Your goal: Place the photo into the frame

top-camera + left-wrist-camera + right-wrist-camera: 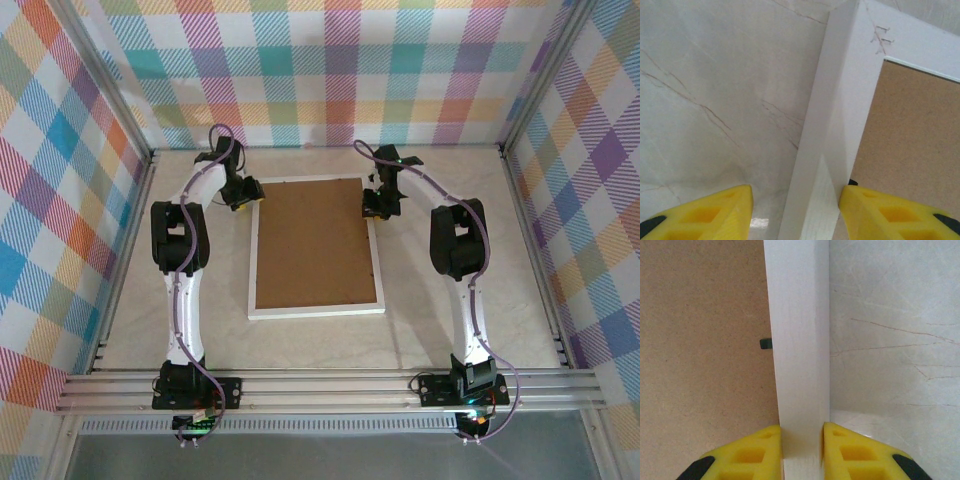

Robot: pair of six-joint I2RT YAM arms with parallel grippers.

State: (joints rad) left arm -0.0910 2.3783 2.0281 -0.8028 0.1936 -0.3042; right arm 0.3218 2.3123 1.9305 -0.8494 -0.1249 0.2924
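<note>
The frame (315, 309) lies face down on the table, its white border around a brown backing board (315, 240). The photo is hidden. My left gripper (240, 200) is at the frame's far left corner. In the left wrist view it (795, 200) stands open astride the white left rail (835, 125): the right finger is against the rail's inner edge, and the left finger is apart from it. My right gripper (375, 205) is at the far right side. In the right wrist view it (801, 432) is shut on the right rail (797, 340), both yellow fingers pressed against it.
The pale marbled tabletop (440, 330) surrounds the frame. Checked walls and metal posts (150, 160) close in the sides and back. A small black tab (765, 343) sits on the backing board (700, 340) beside the right rail.
</note>
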